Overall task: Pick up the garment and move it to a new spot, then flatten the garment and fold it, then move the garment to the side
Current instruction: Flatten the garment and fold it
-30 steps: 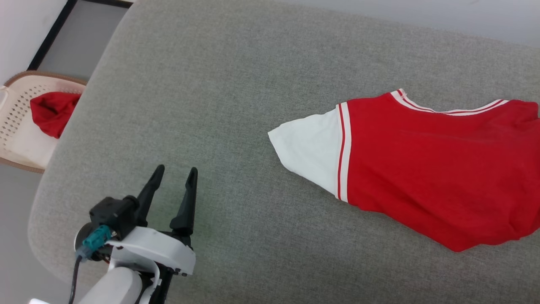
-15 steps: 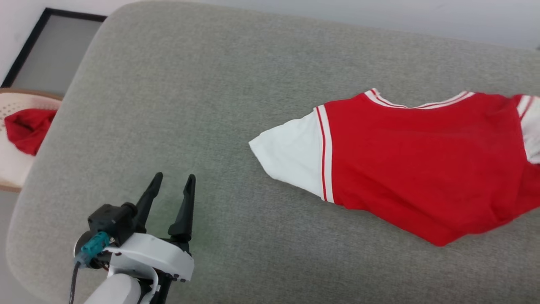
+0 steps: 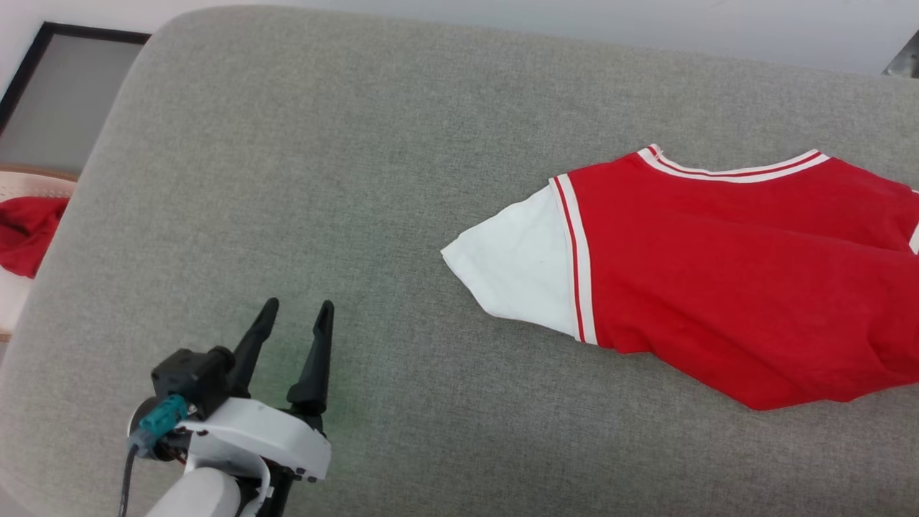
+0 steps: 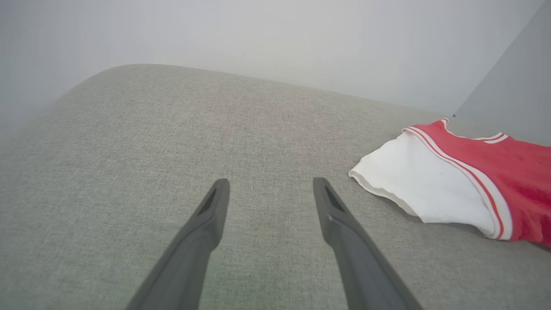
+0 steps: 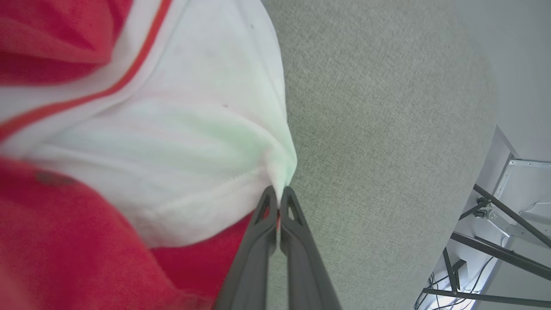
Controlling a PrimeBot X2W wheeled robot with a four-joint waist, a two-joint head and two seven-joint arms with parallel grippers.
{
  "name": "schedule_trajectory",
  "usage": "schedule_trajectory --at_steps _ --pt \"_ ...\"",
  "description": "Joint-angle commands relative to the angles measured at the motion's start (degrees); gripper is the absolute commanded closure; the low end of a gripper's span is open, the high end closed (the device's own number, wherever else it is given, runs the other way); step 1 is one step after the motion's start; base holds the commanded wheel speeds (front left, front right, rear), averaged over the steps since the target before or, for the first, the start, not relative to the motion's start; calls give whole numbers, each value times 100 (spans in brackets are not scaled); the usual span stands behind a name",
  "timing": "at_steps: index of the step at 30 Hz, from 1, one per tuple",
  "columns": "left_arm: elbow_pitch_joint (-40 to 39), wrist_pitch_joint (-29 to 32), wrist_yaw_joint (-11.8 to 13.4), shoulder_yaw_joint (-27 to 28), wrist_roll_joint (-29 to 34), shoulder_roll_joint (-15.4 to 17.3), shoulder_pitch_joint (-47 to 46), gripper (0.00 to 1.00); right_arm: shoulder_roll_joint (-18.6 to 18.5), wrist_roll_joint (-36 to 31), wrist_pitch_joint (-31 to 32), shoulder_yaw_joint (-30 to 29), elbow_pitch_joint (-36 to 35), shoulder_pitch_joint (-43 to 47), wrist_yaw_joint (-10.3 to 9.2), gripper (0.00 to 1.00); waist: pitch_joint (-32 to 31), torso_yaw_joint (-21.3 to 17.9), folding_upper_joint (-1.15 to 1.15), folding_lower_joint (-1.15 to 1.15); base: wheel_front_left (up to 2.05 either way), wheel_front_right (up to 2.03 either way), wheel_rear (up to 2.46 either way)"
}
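Note:
The garment (image 3: 725,280), a red jersey with white sleeves and striped trim, lies spread on the right half of the grey cushioned surface (image 3: 359,179); its left white sleeve (image 3: 524,266) points toward the middle. In the left wrist view the garment (image 4: 452,185) lies to the right, apart from the fingers. My left gripper (image 3: 294,316) stands open at the lower left over bare fabric. In the right wrist view my right gripper (image 5: 278,193) is shut on the hem of the other white sleeve (image 5: 172,142), the cloth pulled into a peak at the tips.
A pale basket (image 3: 21,194) holding another red cloth (image 3: 25,226) sits beyond the surface's left edge. A dark-framed panel (image 3: 50,93) stands at the upper left. Metal frame legs (image 5: 486,241) show past the surface's far end in the right wrist view.
The head camera has swung, shifting the whole picture. The garment's right side has been drawn up and its body smoothed a little. My left gripper has kept still.

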Motion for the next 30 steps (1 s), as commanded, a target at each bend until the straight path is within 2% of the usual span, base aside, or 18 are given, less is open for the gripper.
schedule_trajectory --at_steps 1,2,3,8,11,16,20,25,30 --pt "4 1 -15 11 -7 21 7 0 43 -62 -60 -66 13 70 -4 67 -7 1 0 0 0 0 0" --pt "8 -3 -14 22 -19 35 10 0 129 -130 -120 -180 34 130 -4 26 -13 -4 0 0 0 0 0" --pt "17 3 -5 33 -27 46 19 0 235 -124 -157 -253 39 221 -4 0 -26 -14 0 0 0 0 0" --pt "-15 29 59 114 -69 138 95 0 767 22 -685 -842 -182 594 -4 0 -129 -132 0 0 0 0 0" --pt "-83 62 46 163 -92 258 84 0 1031 206 -1168 -1133 -603 891 -4 0 -198 -224 0 0 0 0 0" --pt "-237 236 15 277 7 623 -137 0 1449 253 -1997 -1428 -1325 1438 -4 0 -314 -402 0 0 0 0 0" --pt "-394 529 -99 356 82 1015 -477 0 1948 187 -2531 -1610 -1812 1849 -4 0 -408 -571 0 0 0 0 0" --pt "-526 1070 -364 382 161 1478 -1137 0 2555 -8 -2932 -1649 -2283 2268 -4 0 -521 -882 0 0 0 0 0" --pt "-340 1906 -947 258 -130 1678 -1952 0 2979 -185 -3251 -1642 -2637 2487 -4 0 -539 -1243 0 0 0 0 0"
